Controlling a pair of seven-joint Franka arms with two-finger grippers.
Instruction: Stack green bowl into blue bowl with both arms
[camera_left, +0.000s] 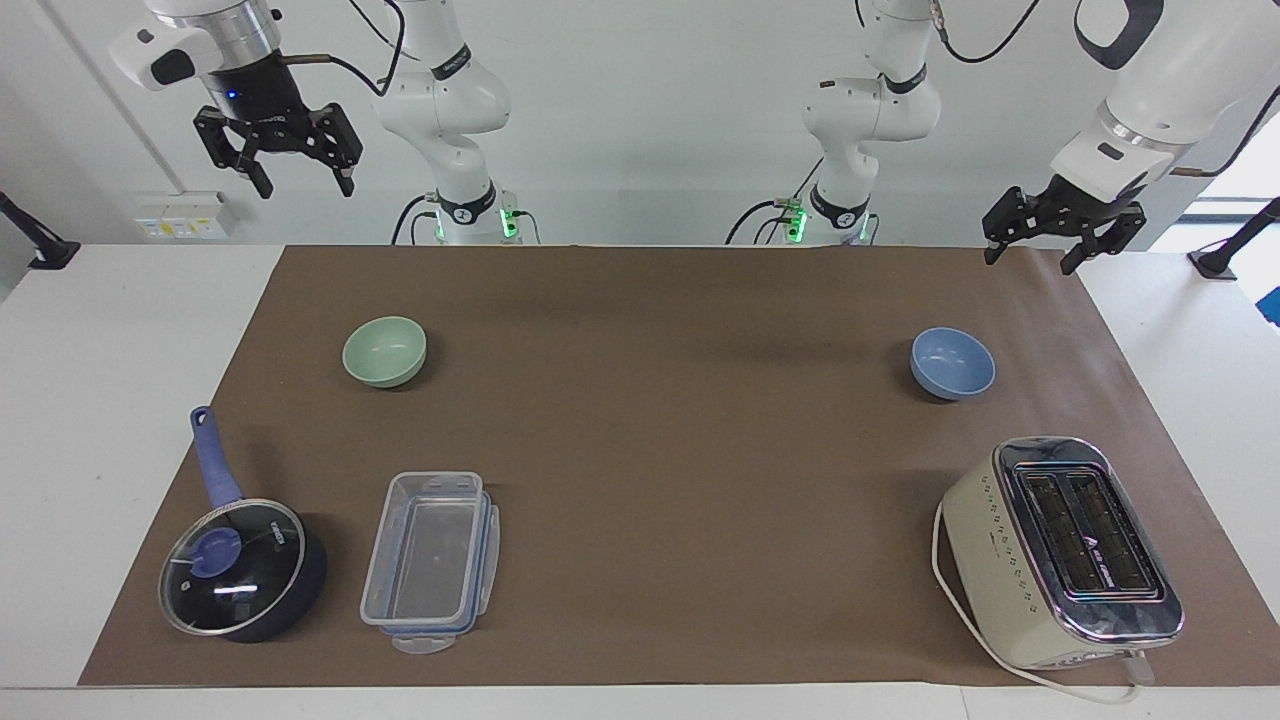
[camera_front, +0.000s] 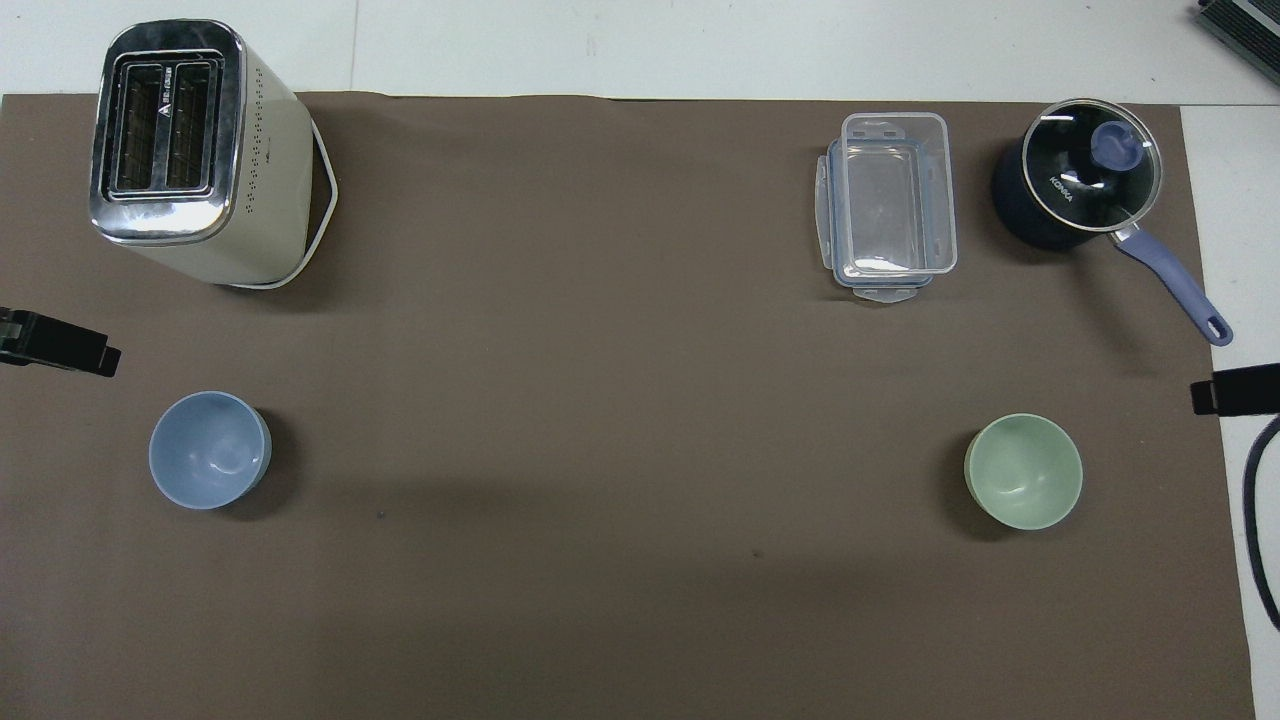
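The pale green bowl (camera_left: 385, 350) (camera_front: 1023, 485) stands upright and empty on the brown mat, toward the right arm's end of the table. The light blue bowl (camera_left: 952, 363) (camera_front: 209, 463) stands upright and empty toward the left arm's end. My right gripper (camera_left: 305, 188) hangs open high in the air, over the area around the green bowl, holding nothing. My left gripper (camera_left: 1030, 262) is open and empty over the mat close to the blue bowl. In the overhead view only a dark fingertip (camera_front: 62, 345) of the left gripper and a fingertip (camera_front: 1235, 390) of the right one show.
A cream toaster (camera_left: 1060, 550) stands farther from the robots than the blue bowl. A clear plastic container (camera_left: 430, 560) and a dark blue glass-lidded saucepan (camera_left: 240, 565) lie farther out than the green bowl. The brown mat (camera_left: 660, 450) covers most of the table.
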